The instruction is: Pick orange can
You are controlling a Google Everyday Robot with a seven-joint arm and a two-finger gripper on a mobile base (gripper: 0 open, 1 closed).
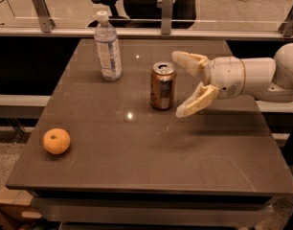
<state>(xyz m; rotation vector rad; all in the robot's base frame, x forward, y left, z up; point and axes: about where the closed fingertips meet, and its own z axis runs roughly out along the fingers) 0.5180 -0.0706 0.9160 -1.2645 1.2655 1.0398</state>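
- looking across the table (pixel 151 166), we see the can (pixel 163 86) standing upright a little behind the middle, its silver top facing up.
- and where do we find the gripper (pixel 179 85)?
- just right of the can, reaching in from the right on the white arm (pixel 261 78). its fingers (pixel 197 101) are spread wide, one toward the back and one nearer us, with the tips about level with the can's right side.
- do we see them touching the can?
- we cannot tell for sure. the tips look just beside it, and nothing is gripped.
- what else do we have on the table?
- a bottle (pixel 108 49) stands upright at the back left, near the can but apart from it. an orange (pixel 56 141) sits at the front left, well apart from both.
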